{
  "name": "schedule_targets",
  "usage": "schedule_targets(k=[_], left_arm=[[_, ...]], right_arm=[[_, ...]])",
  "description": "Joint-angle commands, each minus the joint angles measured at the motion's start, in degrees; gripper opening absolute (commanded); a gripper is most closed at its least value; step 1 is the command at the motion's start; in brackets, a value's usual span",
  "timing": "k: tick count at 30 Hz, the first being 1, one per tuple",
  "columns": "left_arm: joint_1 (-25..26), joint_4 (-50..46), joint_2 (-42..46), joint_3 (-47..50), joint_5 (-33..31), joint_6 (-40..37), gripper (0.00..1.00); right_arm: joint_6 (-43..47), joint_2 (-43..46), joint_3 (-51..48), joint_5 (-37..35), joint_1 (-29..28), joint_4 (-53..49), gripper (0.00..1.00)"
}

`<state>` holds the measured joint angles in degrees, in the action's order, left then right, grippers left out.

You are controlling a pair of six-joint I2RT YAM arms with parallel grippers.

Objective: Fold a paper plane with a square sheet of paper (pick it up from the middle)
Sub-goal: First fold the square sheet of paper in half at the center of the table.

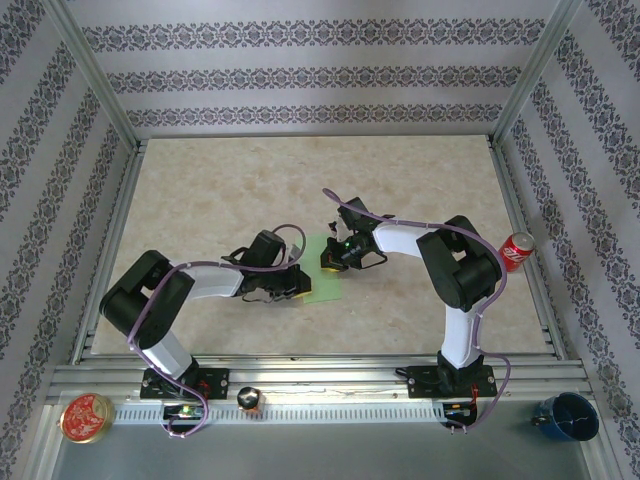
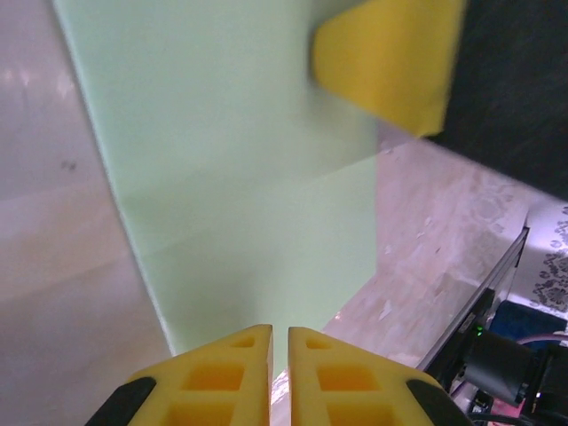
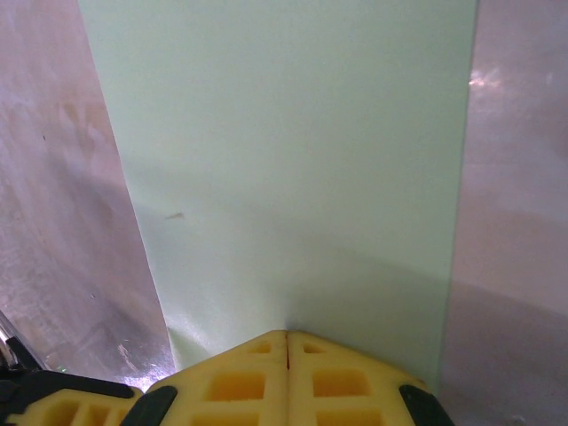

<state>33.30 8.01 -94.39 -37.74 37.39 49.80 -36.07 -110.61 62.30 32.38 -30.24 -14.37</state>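
Top external view: the square sheet of paper sits mid-table between both arms. The right gripper is clamped tight, seemingly pressing on the sheet's middle. The left gripper shows a thin slit at the left edge, grip unclear. Risk: an uneven pull tears the thin paper or slips it free, creasing it crooked. Fingers hide both contact points, so the hold is guesswork

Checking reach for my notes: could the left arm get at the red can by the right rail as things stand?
Probably not. The can stands at the far right, and the right arm, with its elbow bent, sits directly between it and the left arm.
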Motion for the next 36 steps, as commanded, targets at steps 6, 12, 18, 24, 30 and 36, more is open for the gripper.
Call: schedule_targets(k=[6, 12, 18, 24, 30, 36], left_arm=[[1.4, -5.7, -0.4, 2.0, -3.6, -3.1, 0.13], [2.2, -7.2, 1.2, 2.9, -2.9, -5.0, 0.13], [4.2, -15.7, 4.6, 0.0, -6.8, -11.0, 0.13], [5.0, -19.3, 7.1, -3.3, -5.9, -13.7, 0.13], [3.1, -21.5, 14.0, -6.7, -12.0, -11.8, 0.16], [-4.3, -22.2, 10.2, -12.6, -11.2, -8.4, 0.16]], right_arm=[[0.5, -1.2, -1.1, -5.6, 0.0, -2.9, 0.00], [0.6, -1.5, -1.3, -5.8, 0.1, -3.0, 0.00], [0.9, -1.5, -1.0, -6.5, 0.1, -3.8, 0.00], [0.9, -1.3, -1.0, -6.1, 0.0, -3.9, 0.00], [3.0, -0.3, -0.5, -0.9, -0.4, -1.3, 0.01], [4.6, 4.9, 2.9, 0.7, -0.4, -1.2, 0.10]])
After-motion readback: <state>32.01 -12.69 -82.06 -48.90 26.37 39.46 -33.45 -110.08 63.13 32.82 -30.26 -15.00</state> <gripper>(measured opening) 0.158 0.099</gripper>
